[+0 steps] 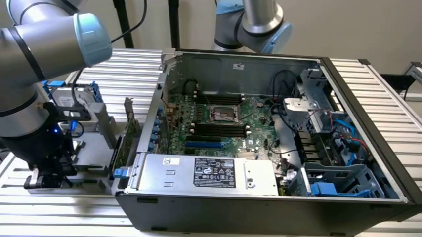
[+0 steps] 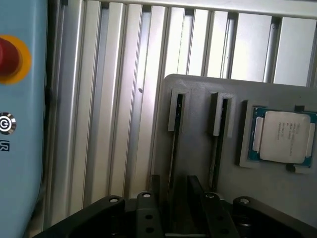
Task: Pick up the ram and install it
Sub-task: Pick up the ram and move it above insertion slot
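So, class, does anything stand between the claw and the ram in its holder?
Nothing visible does. The open black claw hangs over the thin green ram stick, which stands edge-on in a slot of the grey plastic holder.

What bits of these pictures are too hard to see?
Ram: wrist view, only a thin edge in the grey holder's slot; chips hidden.
Red button: wrist view, cut off by the edge.
Power supply label: exterior view, writing too small.
Hard drive: exterior view, partly behind the arm.
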`<state>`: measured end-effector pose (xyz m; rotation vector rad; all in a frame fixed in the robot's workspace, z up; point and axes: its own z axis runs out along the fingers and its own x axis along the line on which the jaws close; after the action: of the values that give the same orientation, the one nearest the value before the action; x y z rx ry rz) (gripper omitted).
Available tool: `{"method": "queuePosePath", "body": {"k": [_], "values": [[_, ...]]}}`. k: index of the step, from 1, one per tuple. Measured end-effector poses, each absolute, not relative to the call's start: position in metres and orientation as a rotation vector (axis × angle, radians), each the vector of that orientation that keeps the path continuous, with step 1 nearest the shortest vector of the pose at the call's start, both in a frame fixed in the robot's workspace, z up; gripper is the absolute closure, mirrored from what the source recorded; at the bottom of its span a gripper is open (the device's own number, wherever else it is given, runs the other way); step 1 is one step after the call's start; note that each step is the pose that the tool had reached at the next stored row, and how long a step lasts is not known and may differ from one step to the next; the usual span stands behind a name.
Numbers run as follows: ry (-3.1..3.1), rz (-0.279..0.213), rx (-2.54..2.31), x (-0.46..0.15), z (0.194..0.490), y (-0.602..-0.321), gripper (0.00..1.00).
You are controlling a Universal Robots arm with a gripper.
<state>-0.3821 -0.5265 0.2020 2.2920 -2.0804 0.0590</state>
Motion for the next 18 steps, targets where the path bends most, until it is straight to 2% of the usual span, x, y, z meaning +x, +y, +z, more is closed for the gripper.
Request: {"method": "queuePosePath", "body": {"k": [4,16,18], "values": [[-2.084,0.068,2.278,-0.382,0.196,-0.523,0.64],[-2.193,0.048,2.151,-0.382,0.19,-0.523,0.64],[-2.189,0.047,2.148,-0.381,0.19,-0.523,0.66]]}}
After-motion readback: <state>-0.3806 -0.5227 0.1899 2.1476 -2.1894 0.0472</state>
